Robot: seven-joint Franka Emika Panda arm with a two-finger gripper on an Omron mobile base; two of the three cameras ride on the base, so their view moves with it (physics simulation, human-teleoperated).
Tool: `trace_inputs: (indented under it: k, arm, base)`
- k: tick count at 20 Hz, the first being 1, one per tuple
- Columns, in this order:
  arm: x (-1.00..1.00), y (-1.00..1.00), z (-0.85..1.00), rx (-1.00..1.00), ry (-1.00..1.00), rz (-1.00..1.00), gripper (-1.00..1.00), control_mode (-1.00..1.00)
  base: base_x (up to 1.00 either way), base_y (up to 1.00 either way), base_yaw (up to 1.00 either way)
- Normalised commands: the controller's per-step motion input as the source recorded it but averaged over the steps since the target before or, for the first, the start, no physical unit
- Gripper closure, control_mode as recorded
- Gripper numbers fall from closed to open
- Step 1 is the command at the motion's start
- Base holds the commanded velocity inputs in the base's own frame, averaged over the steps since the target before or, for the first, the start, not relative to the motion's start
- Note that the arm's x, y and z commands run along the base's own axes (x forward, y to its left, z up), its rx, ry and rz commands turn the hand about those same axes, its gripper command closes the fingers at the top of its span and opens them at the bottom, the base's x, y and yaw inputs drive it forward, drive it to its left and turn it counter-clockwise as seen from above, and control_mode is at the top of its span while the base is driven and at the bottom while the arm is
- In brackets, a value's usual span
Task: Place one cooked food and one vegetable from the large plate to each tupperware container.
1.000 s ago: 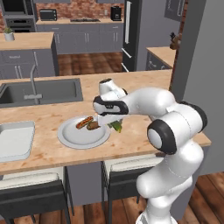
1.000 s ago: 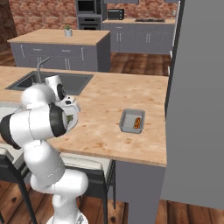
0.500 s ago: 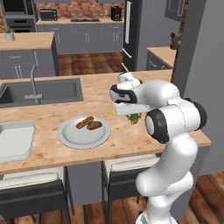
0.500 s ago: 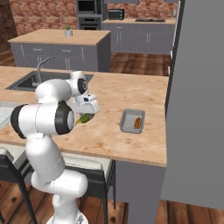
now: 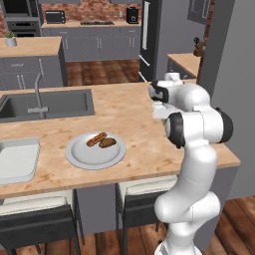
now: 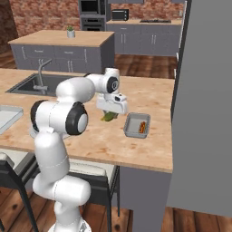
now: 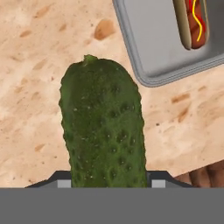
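Tool [image 6: 110, 114] grips a cucumber [image 7: 103, 131] — long axis along the fingers, tip toward the tupperware container [image 7: 164, 41].

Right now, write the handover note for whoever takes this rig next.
Gripper: shut on the cucumber, carried above the counter, close to the right tray.
Right tray: holds a hot dog.
Plate: two items left, another hot dog and a brown piece.
Left tray: looks bare.
Done: cooked food in right tray.
Left: drop the cucumber in the right tray, then fill the left tray.
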Motion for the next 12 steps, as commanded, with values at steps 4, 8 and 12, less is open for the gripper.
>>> trace_inputs:
  k: [4, 8, 12]
  arm:
    - [-0.06, -0.42, 0.00, 0.03, -0.03, 0.24, 1.00, -1.00]
    - [0.00, -0.31, -0.18, 0.00, -0.01, 0.19, 1.00, -1.00]
    - [0.03, -0.23, -0.08, 0.00, -0.06, 0.19, 1.00, -1.00]
  base:
    - [0.00, 0.00, 0.00]
    - [0.00, 0.00, 0.00]
    - [0.00, 0.00, 0.00]
